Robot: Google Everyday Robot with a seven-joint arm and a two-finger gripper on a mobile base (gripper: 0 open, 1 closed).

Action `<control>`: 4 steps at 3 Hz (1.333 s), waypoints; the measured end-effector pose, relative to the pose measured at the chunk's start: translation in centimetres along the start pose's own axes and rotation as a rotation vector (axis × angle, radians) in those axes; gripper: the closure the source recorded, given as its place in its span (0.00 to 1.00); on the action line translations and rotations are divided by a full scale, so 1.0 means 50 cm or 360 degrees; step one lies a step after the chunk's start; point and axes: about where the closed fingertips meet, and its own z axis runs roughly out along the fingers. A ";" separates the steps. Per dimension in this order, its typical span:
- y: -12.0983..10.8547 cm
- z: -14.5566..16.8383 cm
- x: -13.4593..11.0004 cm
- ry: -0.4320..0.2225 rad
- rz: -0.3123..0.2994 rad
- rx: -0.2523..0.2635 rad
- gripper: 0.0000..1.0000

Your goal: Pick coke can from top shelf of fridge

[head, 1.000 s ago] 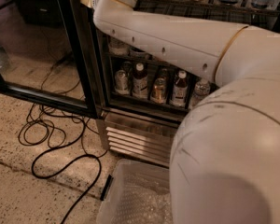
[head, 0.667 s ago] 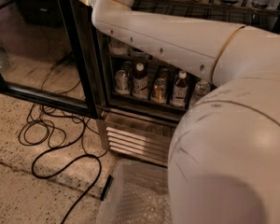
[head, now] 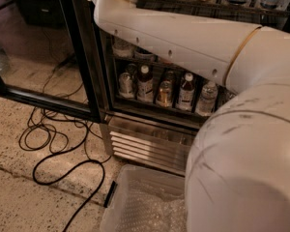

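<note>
Camera view: the white arm (head: pixel 183 37) reaches into the open fridge (head: pixel 145 144). The gripper lies past the upper edge, so the jaws' state cannot be told. The coke can is out of sight, and bottles (head: pixel 145 83) stand far below.

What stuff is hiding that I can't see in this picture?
The gripper and its jaws: past the camera view's top edge, where the arm exits.
The coke can: none shows; above the edge or behind the arm.
The bottles low in the fridge: labels too small.
</note>
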 end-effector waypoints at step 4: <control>-0.011 0.042 -0.048 -0.0047 -0.0171 0.0021 0.27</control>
